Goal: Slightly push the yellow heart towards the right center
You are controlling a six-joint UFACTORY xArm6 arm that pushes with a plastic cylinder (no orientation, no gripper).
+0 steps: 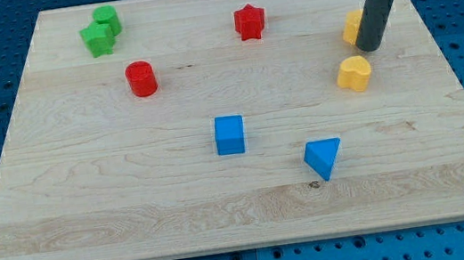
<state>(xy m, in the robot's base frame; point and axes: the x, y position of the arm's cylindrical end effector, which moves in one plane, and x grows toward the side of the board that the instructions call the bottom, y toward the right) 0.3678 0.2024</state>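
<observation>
The yellow heart (354, 73) lies at the view's right, a little above the board's middle height. A second yellow block (351, 27), shape unclear, sits above it, partly hidden behind my rod. My tip (371, 46) rests on the board at the right side of that upper yellow block and just above and to the right of the yellow heart, a short gap away from it.
A red star (249, 22) is at top centre, a red cylinder (142, 78) at left centre. Two green blocks (101, 30) sit at top left. A blue cube (230, 135) and a blue triangle (324, 156) lie in the lower middle. The wooden board (90, 211) ends near the right.
</observation>
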